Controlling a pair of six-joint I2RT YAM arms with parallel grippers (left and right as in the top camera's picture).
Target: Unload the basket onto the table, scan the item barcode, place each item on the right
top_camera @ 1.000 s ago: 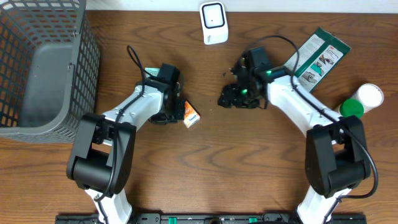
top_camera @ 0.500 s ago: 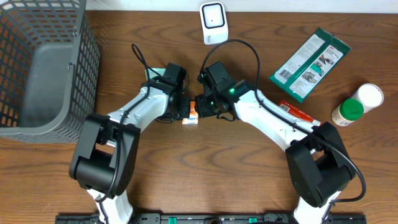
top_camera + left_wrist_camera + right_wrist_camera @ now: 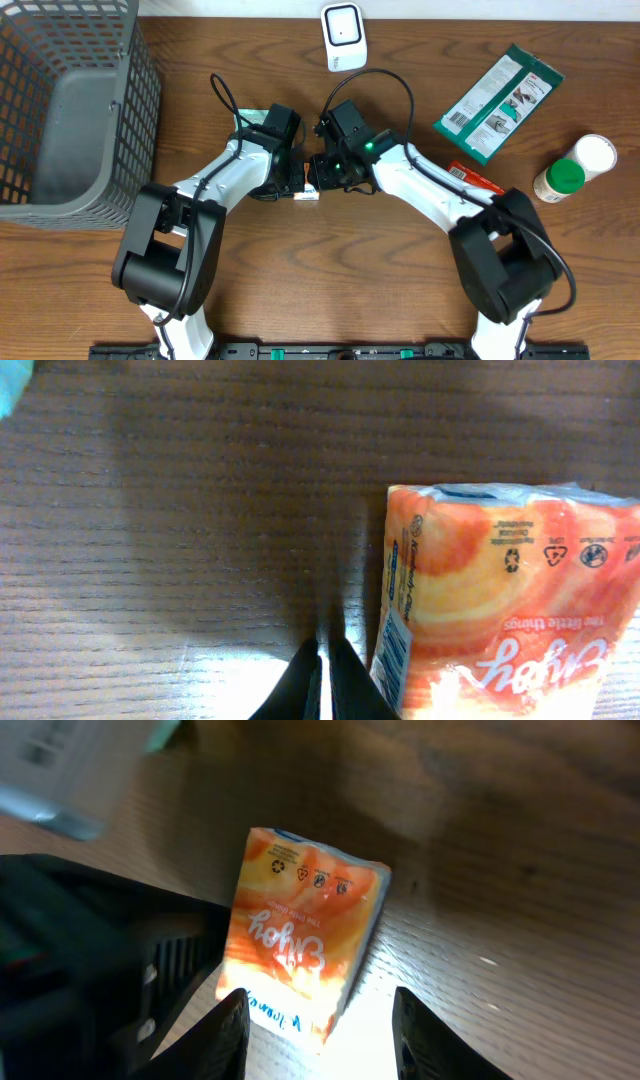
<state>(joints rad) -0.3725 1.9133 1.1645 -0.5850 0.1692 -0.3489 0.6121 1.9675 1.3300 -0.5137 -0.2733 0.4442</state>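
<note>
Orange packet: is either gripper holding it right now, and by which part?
Neither holds it. The right gripper straddles the near end of the orange packet, jaws open, not clamped. The left gripper is shut on nothing, beside the packet.

**Both grippers nearly nose to nose, upper middle**

Seen from overhead, the left arm [image 3: 215, 182] and right arm [image 3: 425, 192] angle inward. The left gripper [image 3: 322, 678] has its fingertips pressed together. The right gripper [image 3: 320, 1020] has its jaws parted (fingers low in its wrist view).

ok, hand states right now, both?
Left hand: closed, empty, beside the packet.
Right hand: open, straddling the packet.
</note>
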